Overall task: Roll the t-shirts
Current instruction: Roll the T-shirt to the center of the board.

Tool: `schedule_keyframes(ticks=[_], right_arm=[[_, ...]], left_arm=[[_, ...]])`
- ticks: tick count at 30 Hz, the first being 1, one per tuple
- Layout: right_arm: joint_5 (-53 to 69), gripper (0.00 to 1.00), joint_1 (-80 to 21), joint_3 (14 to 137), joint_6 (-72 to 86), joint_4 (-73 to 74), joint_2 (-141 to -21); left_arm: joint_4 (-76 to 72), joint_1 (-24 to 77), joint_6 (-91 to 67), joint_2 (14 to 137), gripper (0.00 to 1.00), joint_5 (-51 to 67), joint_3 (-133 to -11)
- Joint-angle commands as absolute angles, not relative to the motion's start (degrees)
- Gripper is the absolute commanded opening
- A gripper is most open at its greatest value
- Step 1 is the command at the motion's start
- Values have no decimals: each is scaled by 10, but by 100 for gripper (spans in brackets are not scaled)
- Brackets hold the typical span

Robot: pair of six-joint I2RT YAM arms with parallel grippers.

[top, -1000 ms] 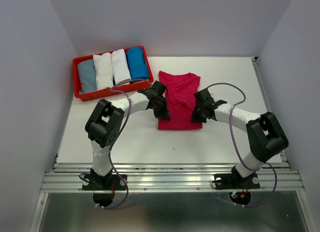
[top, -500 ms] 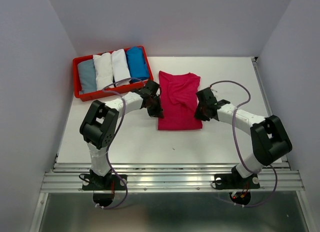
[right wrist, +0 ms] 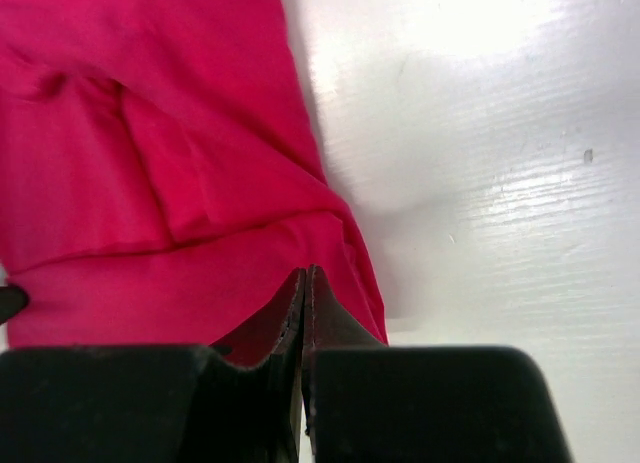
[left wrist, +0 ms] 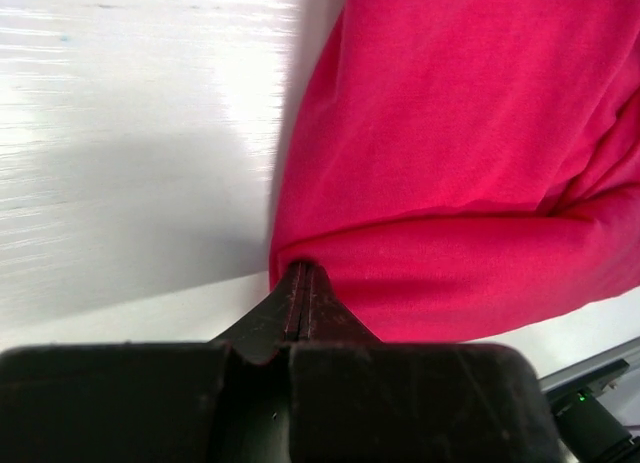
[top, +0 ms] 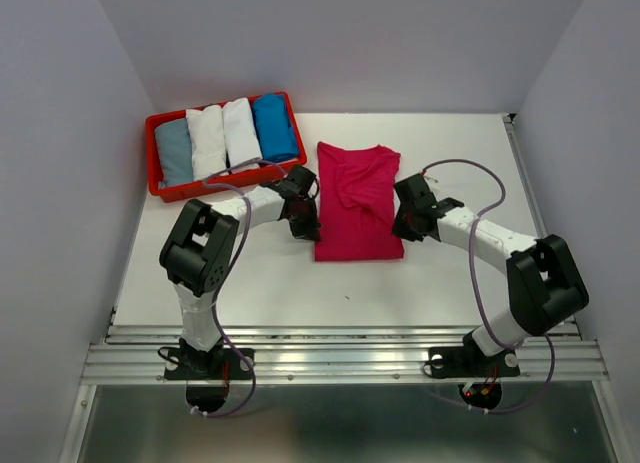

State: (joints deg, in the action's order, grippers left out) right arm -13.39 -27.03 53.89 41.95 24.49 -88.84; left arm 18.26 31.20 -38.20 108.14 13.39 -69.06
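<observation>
The white worktop (top: 250,283) carries a red tray (top: 152,168) at its far left, with four rolled t-shirts (top: 225,133) lying side by side in it. The magenta t-shirt (top: 358,198) lies mid-worktop, folded into a long strip. The left end effector (left wrist: 303,273) and right end effector (right wrist: 304,275) are each clamped closed, apparently smoothing the strip outward to its side edges toward its near end. The roll's first turn has yet to begin. The next move calls for both to finish smoothing the cloth where it lies.

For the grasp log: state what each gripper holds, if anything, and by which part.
Nothing, it seems: the left gripper is at the magenta t-shirt's left side edge, the right gripper at its right side edge, both pairs of jaws shut empty.
</observation>
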Motion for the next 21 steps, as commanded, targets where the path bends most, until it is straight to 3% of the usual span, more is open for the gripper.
schedule_keyframes(ticks=[1, 6, 12, 21], right_arm=[[-164, 1, -267, 595, 397, 263, -853], [-143, 1, -267, 634, 389, 268, -886], [-29, 1, -267, 603, 394, 220, -887], [-128, 1, -267, 549, 392, 222, -931]], left_arm=[[238, 302, -353, 1025, 0, 86, -735], [264, 312, -343, 1012, 0, 72, -760], [243, 348, -358, 1007, 0, 96, -723], [196, 366, -372, 1042, 0, 123, -652]])
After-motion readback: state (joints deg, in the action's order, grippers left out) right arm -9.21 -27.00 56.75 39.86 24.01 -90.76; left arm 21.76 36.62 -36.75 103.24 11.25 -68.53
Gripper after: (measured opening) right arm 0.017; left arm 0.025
